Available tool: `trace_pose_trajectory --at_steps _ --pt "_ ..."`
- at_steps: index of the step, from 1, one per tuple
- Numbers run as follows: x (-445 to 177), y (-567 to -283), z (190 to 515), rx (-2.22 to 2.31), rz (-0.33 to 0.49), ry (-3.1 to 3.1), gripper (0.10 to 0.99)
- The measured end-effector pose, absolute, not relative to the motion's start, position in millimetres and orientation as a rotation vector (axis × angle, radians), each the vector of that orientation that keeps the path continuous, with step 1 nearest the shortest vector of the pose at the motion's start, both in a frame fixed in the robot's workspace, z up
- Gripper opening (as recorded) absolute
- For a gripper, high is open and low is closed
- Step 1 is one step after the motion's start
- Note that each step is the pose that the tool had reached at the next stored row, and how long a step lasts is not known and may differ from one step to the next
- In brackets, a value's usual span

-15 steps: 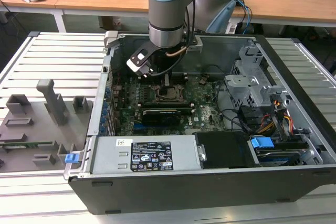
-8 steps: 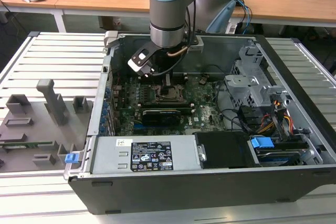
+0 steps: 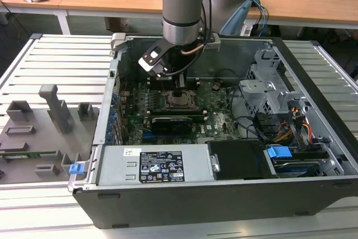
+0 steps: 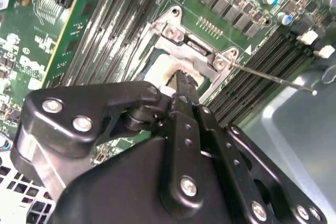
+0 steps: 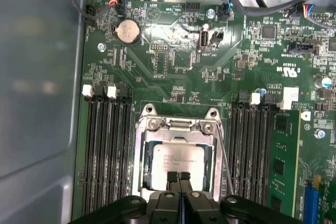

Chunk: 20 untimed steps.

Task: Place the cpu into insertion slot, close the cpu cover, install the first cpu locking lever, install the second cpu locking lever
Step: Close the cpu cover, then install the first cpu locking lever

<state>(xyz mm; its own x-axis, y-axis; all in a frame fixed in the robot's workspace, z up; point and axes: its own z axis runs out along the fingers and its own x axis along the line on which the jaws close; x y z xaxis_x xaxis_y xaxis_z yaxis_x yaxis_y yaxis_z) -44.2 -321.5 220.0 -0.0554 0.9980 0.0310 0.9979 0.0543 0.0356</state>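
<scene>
so, gripper (image 3: 179, 89) is down inside the open case (image 3: 224, 197), over the slot (image 3: 180, 101). slot sits mid-board on the green board (image 5: 173, 72), toward the case's far wall in the exterior view. fingers (image 5: 172, 178) are pressed together with nothing seen between them. the tips sit right at the cpu (image 5: 178, 156) edge; touching or just above, cannot tell. cpu lies flat in the slot, silvery top showing through the cut-out of the cover (image 5: 215, 163), which lies flat around it. one thin lever (image 5: 224, 158) runs along the cover's side, between it and a bank of memory slots (image 5: 257, 145). in the second wrist view the lever (image 4: 273, 80) runs out from the slot's corner and crosses over the memory slots, free end toward the case wall. another bank of memory slots flanks the cover's other side. grey fixtures (image 3: 56, 110) lie on the table beside the case, on the exterior view's left.
</scene>
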Motion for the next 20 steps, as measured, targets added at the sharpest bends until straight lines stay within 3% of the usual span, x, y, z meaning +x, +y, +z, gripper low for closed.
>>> trace_pose_trajectory --at_steps 20 --pt "-38.6 -321.6 222.7 2.158 0.074 2.28 0.106"
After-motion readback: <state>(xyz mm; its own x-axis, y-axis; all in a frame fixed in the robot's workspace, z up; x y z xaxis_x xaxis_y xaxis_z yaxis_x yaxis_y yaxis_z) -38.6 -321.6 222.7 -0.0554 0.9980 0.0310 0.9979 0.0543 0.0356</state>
